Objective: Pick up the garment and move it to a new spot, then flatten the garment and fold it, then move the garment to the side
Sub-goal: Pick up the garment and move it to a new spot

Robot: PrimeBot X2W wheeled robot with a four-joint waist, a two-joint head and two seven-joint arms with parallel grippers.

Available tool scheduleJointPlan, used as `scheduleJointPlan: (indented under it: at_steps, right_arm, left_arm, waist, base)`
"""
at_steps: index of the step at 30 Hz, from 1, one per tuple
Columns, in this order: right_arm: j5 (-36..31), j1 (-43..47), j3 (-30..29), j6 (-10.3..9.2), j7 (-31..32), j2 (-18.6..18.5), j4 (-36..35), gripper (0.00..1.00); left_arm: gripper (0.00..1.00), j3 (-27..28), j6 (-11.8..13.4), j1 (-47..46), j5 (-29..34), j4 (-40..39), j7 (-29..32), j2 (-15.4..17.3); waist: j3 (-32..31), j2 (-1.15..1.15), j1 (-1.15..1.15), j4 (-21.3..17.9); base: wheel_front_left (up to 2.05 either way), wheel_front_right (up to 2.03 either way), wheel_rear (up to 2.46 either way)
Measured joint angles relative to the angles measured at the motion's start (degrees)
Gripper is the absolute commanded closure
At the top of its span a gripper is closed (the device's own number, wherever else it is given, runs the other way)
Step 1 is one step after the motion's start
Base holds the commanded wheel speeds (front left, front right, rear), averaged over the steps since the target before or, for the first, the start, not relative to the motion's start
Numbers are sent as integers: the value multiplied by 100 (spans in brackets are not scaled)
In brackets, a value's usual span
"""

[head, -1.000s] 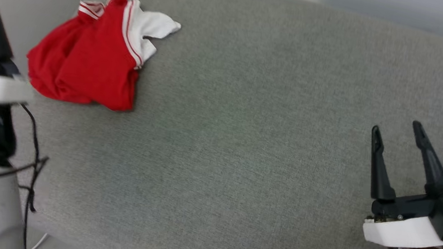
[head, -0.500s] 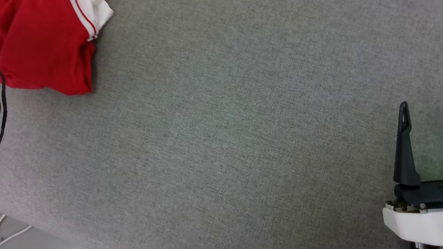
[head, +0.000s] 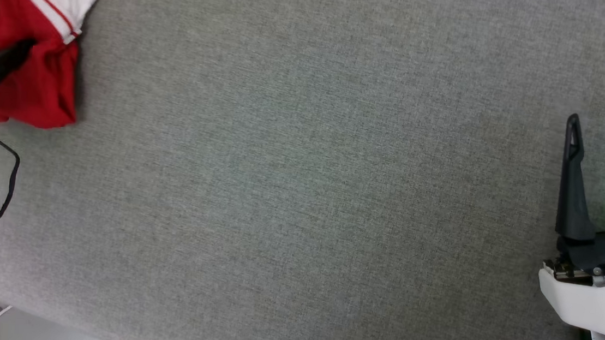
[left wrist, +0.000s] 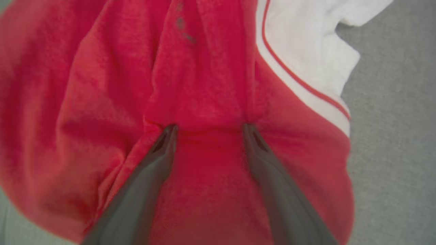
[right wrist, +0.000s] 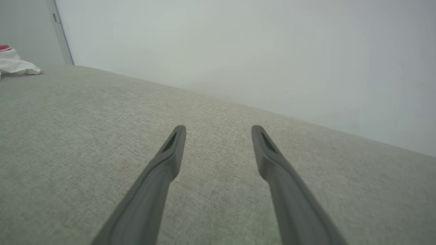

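While my left gripper (left wrist: 207, 128) is pushing its spread fingers (left wrist: 150, 170) into the garment (left wrist: 112, 102) right under it, my right gripper (right wrist: 218, 131) is hanging far off, fingers (right wrist: 153, 183) apart, holding nothing.

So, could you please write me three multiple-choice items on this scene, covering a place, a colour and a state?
1. Where in the head view does the red soft-fabric jersey shirt lie on the grey woven cushion? A upper left; B centre; C lower right.
2. What colour is the shirt's sleeve? A black; B white; C blue.
3. How does the left claw stand? A shut on the shirt; B open, tips against red fabric; C open, above bare cushion.
Answers: 1 A, the shirt sits in the upper left corner; 2 B, the sleeve shows white in the left wrist view; 3 B, its jaws stand apart with the tips pressing the red cloth.
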Motion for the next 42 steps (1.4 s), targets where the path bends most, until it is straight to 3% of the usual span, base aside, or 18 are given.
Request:
scheduleJointPlan:
  at_steps: [4,9,10,11,22,33,38,42]
  right_arm:
    - [-29,-35,-9,0,-1,-38,-96,0]
    - [-42,-79,-20,0,-5,-51,-163,0]
    - [-42,-82,-14,1,-8,-51,-163,0]
    - [-42,-88,-9,0,-9,-51,-163,0]
    - [-20,-125,14,0,-2,-10,21,0]
    - [169,-121,93,0,-2,130,293,0]
    - [366,-98,79,0,-1,154,389,0]
    - [595,-90,45,0,-2,157,445,0]
  left_arm:
    - [0,-200,-2,-153,-456,216,630,177]
    - [0,-409,-3,-353,-675,349,765,243]
    - [71,-456,-4,-377,-681,370,759,267]
    - [100,-499,-7,-402,-694,398,754,278]
    - [100,-981,3,-570,-875,186,140,480]
    - [100,-1771,0,-1232,-565,-1285,-104,1157]
    - [100,-2117,0,-1557,-411,-2047,-41,1179]
    - [100,-2429,0,-1873,-257,-2508,86,955]
  waist:
    - [199,0,0,-57]
    - [393,0,-2,-117]
    - [408,0,-2,-129]
    - [416,0,-2,-140]
    - [82,0,-1,-145]
    - [-669,0,-1,-243]
    - [-980,0,-1,-429]
    - [-1154,0,-1,-685]
  base:
    - [0,0,0]
    - [0,0,0]
    - [0,0,0]
    - [0,0,0]
    - [0,0,0]
    - [0,0,0]
    - [0,0,0]
    - [0,0,0]
